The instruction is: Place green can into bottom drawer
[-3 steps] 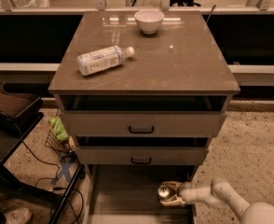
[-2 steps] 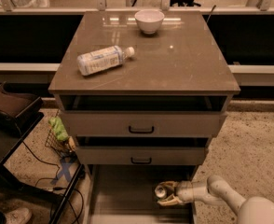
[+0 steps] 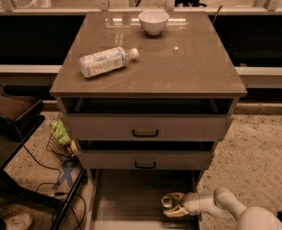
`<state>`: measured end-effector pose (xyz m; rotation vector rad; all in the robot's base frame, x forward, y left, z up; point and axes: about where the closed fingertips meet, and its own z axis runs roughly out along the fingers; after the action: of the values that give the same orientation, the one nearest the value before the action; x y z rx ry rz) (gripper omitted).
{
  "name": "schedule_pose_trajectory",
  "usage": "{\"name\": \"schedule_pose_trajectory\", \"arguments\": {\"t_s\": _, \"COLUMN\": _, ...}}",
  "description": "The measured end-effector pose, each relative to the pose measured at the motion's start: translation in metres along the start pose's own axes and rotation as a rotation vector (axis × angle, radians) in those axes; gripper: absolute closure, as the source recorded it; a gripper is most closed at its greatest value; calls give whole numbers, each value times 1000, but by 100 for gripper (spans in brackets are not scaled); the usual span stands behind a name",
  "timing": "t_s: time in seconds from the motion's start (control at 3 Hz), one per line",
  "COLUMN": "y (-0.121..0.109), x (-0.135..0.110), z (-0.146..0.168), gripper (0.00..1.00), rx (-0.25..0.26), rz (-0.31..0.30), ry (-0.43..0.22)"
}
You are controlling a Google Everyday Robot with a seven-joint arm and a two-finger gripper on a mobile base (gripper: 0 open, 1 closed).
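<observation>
The green can (image 3: 169, 201) stands upright inside the bottom drawer (image 3: 126, 195), near its right wall, with its silver top showing. My gripper (image 3: 173, 205) reaches in from the lower right and is shut on the can, with pale fingers (image 3: 177, 212) on either side of it. The white arm (image 3: 227, 209) runs off to the bottom right corner. The bottom drawer is pulled out and its flat floor is dark and otherwise bare.
Two upper drawers (image 3: 146, 128) with black handles are slightly open. On the cabinet top (image 3: 189, 66) lie a clear plastic bottle (image 3: 105, 61) and a white bowl (image 3: 153, 21). A dark chair (image 3: 11, 114), a wire basket (image 3: 59, 140) and cables sit at the left.
The gripper with the can has shifted a little left and deeper into the bottom drawer. Nothing else moved.
</observation>
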<state>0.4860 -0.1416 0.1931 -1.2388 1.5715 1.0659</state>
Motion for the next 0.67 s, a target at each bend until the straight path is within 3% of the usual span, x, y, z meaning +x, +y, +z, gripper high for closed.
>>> {"name": "schedule_pose_trajectory", "arguments": {"t_s": 0.33, "y": 1, "x": 0, "z": 2, "gripper": 83, "rx": -3, "rz": 1, "ry": -2}}
{"name": "schedule_pose_trajectory", "arguments": {"t_s": 0.67, "y": 2, "x": 0, "z": 5, "gripper": 59, "rx": -7, "rz": 2, "ry": -4}}
